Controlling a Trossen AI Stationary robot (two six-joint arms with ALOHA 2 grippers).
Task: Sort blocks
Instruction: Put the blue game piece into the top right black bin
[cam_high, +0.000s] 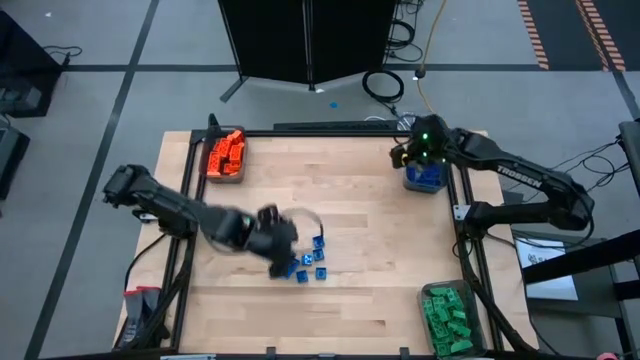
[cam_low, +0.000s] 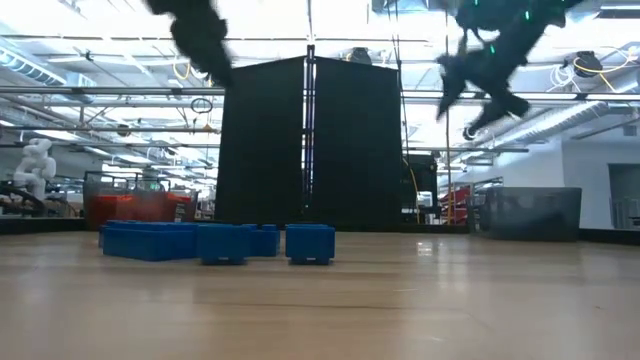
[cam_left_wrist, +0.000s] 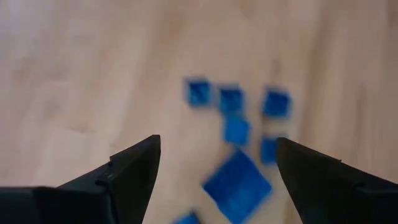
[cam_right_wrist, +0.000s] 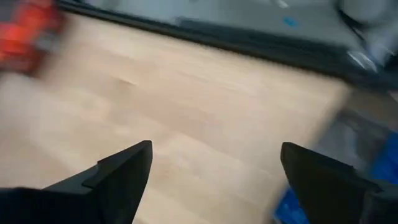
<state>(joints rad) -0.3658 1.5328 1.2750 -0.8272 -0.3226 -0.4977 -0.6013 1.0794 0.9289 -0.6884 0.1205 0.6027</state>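
The sorting looks far along: orange blocks fill the bin at the table's far left corner, green blocks fill the bin at its near right corner, and only a small cluster of loose blue blocks is left near the middle of the table. The left gripper hangs well above that cluster with its jaws spread wide and nothing between them, so the step in hand seems to be picking the next blue block. The next move calls for lowering the fingers to either side of one block and closing without knocking its close neighbours. The right gripper is over the blue bin at the table's far right corner, jaws wide and empty. The loose blocks are small, square, bright blue studded bricks, lying flat, some touching, one larger than the rest.
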